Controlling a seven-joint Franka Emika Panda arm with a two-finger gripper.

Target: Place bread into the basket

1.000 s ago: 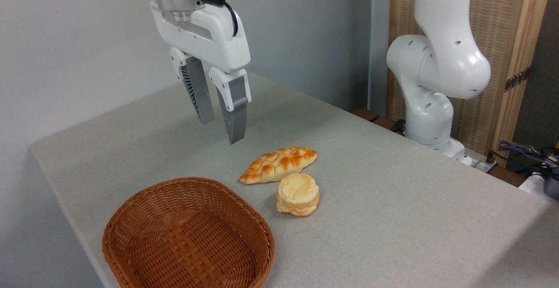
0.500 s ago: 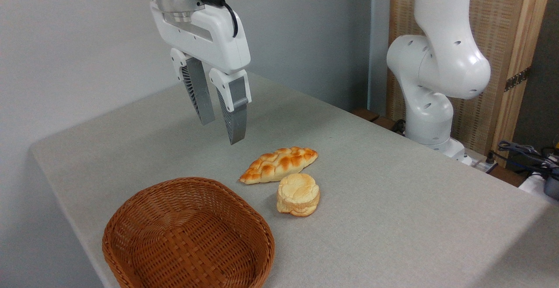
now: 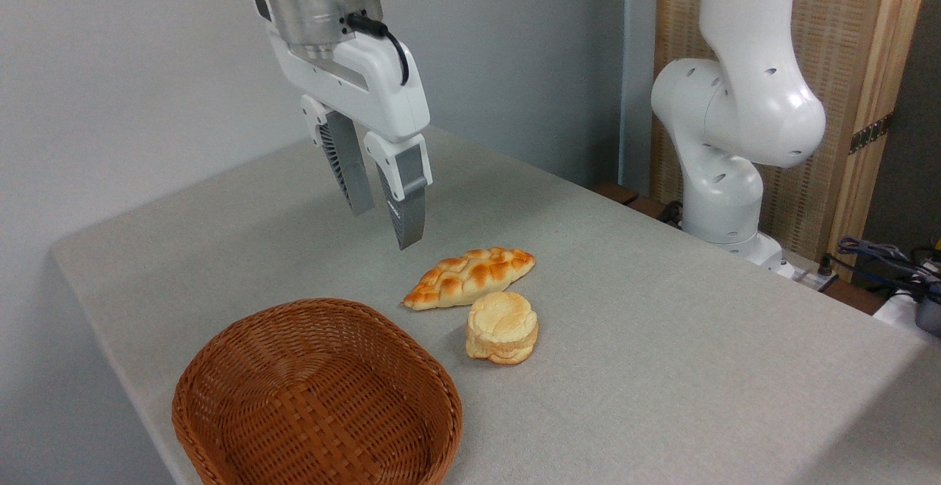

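Gripper: empty, fingers fully open; has shifted right and slightly lower, now above-left of bread, suggesting approach under way.
Bread: on table, untouched, beside bun.
Basket: below-left of bread, empty.

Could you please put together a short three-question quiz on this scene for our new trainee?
1. True or false: the basket already holds the bread.
2. Which item lies nearer the camera: A) the braided bread, B) the round bun?
3. Fill in: the gripper hangs above the table, up and to the ____ of the bread.

Key
1. False: the basket has nothing in it, and the bread lies on the table beside the bun.
2. B.
3. Left. Its fingers are fully open and grip nothing.
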